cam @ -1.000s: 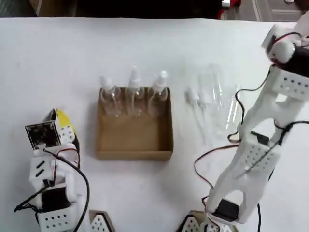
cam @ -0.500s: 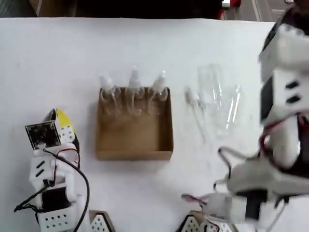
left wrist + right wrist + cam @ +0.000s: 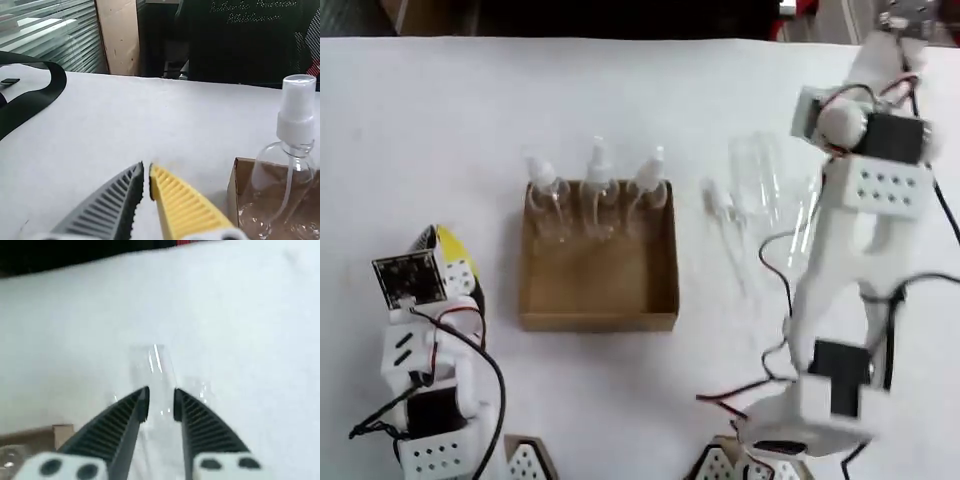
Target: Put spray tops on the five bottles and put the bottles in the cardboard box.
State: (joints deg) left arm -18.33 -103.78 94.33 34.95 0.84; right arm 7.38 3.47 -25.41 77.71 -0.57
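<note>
Right gripper (image 3: 160,396) jaws slightly apart, empty, hovering over clear bottle (image 3: 152,362) lying on table (image 3: 440,120) near cardboard box (image 3: 598,320). Bottle likely light, thin-walled, slick, apt to roll; I'd pinch mid-body, gently. Left gripper (image 3: 146,172) fingers together, parked.

Bright, even light across the white surface (image 3: 440,120), pale almost to glare. Shadows soft and faint, with slight shading inside the box (image 3: 600,285). Daylight through blinds (image 3: 45,35) far ahead of the left gripper (image 3: 146,172) and off to one side, dim dark room straight ahead. White sheen on the top of the capped bottle (image 3: 295,115). Thin bright glints on a clear bottle (image 3: 154,360) just ahead of the right gripper (image 3: 160,402), with a dark band far beyond.
</note>
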